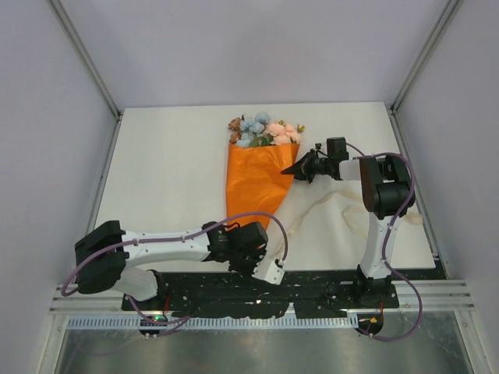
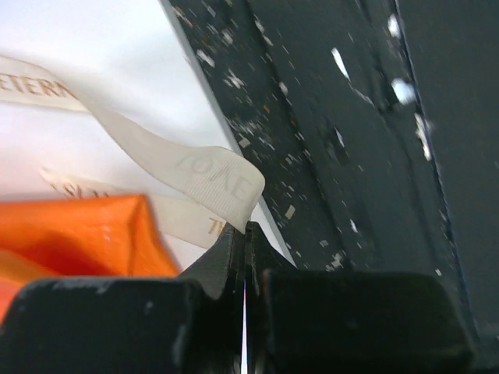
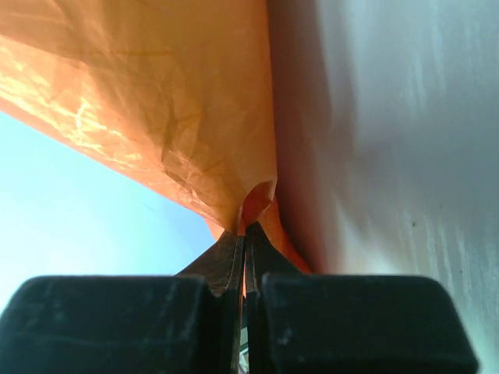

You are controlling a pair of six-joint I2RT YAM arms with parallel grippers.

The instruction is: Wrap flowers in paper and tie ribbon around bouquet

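Orange paper (image 1: 251, 183) lies rolled into a cone on the white desk (image 1: 171, 171), tip toward 6 o'clock. It holds the flowers (image 1: 263, 131), whose blooms show at its 12 o'clock mouth. Right gripper (image 3: 245, 234): jaws together, clamped on the paper's 3 o'clock edge. Left gripper (image 2: 246, 232): jaws together, pinching a fold of the cream ribbon (image 2: 203, 175) at the desk's 6 o'clock edge, just beside the paper's tip.
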